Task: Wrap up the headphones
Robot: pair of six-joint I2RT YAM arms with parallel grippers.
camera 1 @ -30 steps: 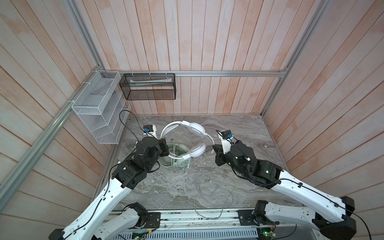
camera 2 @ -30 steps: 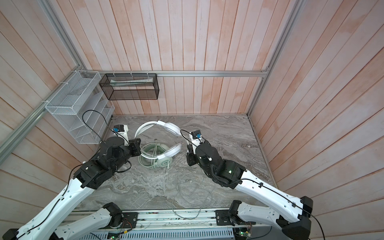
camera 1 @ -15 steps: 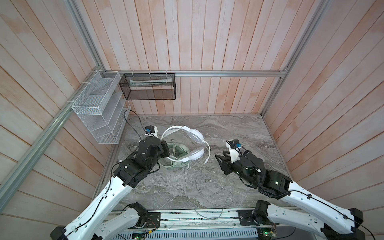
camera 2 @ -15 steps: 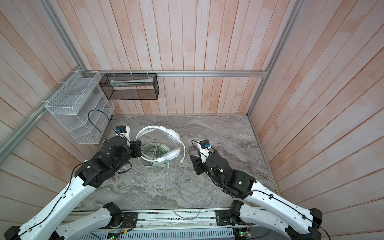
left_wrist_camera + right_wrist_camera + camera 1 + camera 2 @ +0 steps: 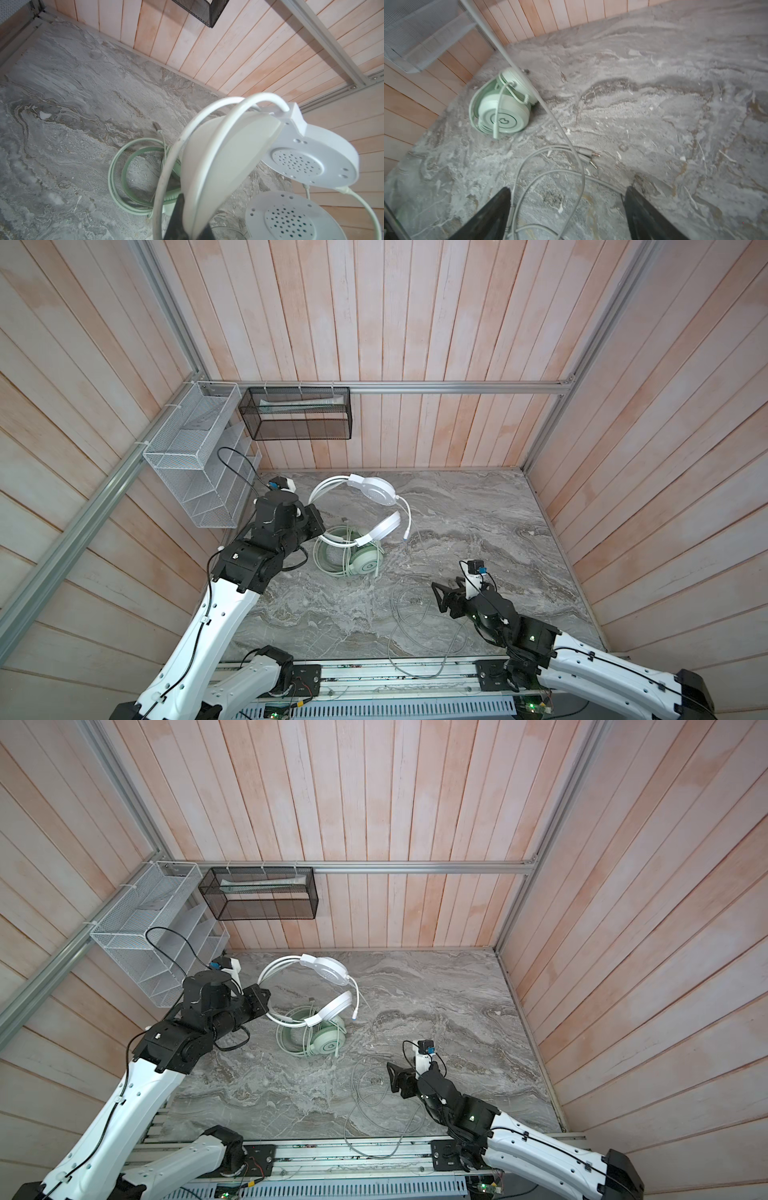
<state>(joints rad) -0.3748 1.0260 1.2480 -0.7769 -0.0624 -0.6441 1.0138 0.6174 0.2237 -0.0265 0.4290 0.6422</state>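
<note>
The white headphones [image 5: 374, 492] [image 5: 328, 968] hang tilted above the marble table, and my left gripper [image 5: 314, 519] [image 5: 264, 1002] [image 5: 192, 226] is shut on their thin headband [image 5: 209, 166]. The mint-green headphones [image 5: 365, 567] [image 5: 328, 1046] [image 5: 504, 119] lie under them on the table with their cord coiled around them. My right gripper [image 5: 446, 593] [image 5: 395, 1078] [image 5: 568, 191] stands open low over the loose grey cord [image 5: 401, 614] [image 5: 550, 149]. That cord lies in loops at the front middle, and a strand passes between the open fingers without being gripped.
A white wire rack [image 5: 195, 464] hangs on the left wall and a black mesh basket [image 5: 299, 414] on the back wall. Wooden walls close in three sides. The arms' rail [image 5: 374, 672] runs along the front edge, and the cord's loop reaches over it.
My right gripper has opened, let go near the white headphones and drawn back toward the front right, down over the loose cord. The left gripper still holds the headband; the headphones swung slightly.
</note>
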